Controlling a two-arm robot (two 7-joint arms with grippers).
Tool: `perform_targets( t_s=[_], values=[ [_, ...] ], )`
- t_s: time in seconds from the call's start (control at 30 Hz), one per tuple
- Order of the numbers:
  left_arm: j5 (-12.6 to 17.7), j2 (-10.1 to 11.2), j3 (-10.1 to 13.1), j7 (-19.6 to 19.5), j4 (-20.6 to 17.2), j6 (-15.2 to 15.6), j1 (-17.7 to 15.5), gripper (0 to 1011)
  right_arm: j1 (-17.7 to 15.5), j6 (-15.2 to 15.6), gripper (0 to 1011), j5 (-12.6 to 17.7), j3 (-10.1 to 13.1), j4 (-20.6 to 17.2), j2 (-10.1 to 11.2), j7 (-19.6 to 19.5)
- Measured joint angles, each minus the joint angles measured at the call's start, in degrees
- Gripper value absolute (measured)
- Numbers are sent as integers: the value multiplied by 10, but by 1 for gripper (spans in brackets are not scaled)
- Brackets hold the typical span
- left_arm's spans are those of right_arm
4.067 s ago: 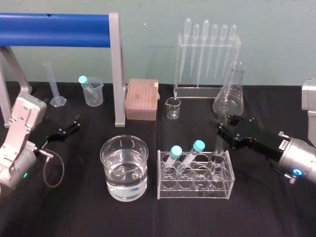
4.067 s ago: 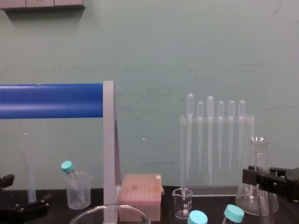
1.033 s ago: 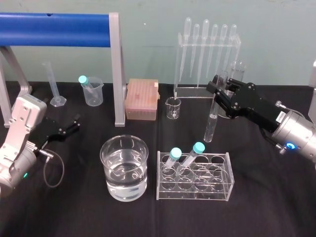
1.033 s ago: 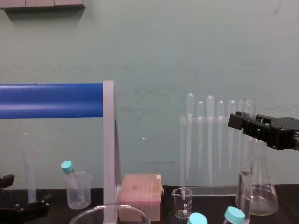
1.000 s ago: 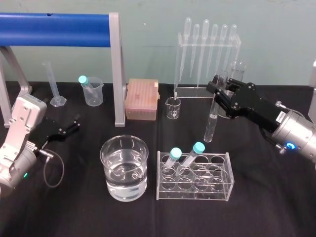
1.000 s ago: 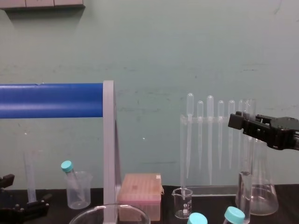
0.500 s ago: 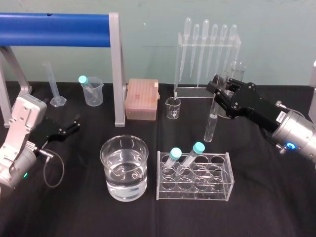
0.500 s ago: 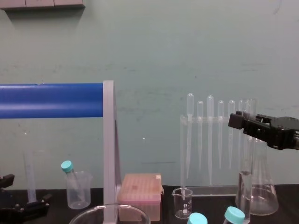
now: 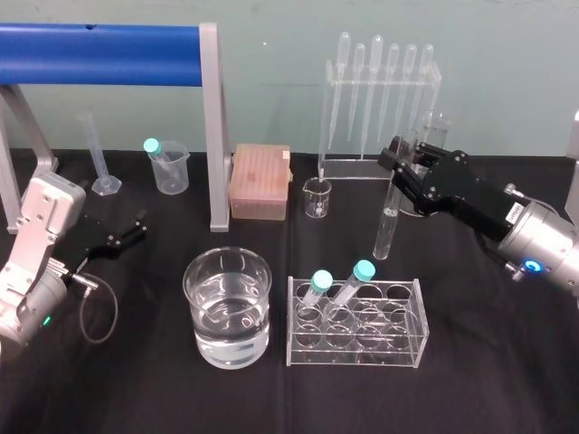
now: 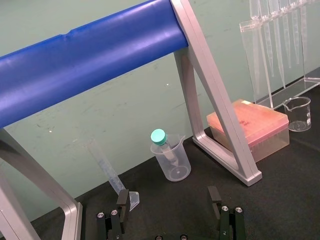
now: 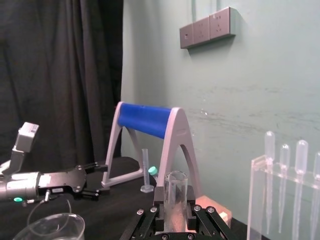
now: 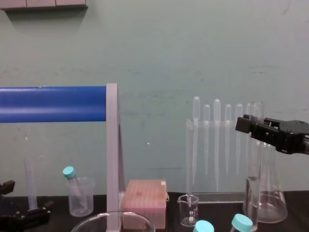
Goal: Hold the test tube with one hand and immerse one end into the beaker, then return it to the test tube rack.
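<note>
Table first: it is black and wide, with glass things on it. Next comes the beaker, big and round, with water in it, near the robot and a bit to its left. Just beside it, on its right, stands the test tube rack. The right gripper is up in the air behind the rack's right end, and its fingers pinch the test tube tight near the top rim. The left gripper sits low on the left, well apart, fingers spread wide and holding nothing. The test tube hangs almost straight up and down, its round bottom end free in the air. The beaker lies left of it and closer to the robot, so I think the right arm must carry the tube that way, then dip the bottom end in.
</note>
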Motion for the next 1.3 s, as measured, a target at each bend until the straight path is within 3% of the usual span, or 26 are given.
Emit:
perform_targets(
  t_s=[0.27, 0.7, 1.3],
  values=[
    [0, 0, 0, 0, 0, 0, 0, 1000, 37, 2, 234, 16, -14, 23, -17, 52],
    [0, 0, 0, 0, 0, 0, 0, 1000, 118, 6, 234, 44, -66, 52, -54, 146],
    [0, 0, 0, 0, 0, 0, 0, 1000, 163, 22, 234, 79, -123, 61, -85, 222]
  ],
)
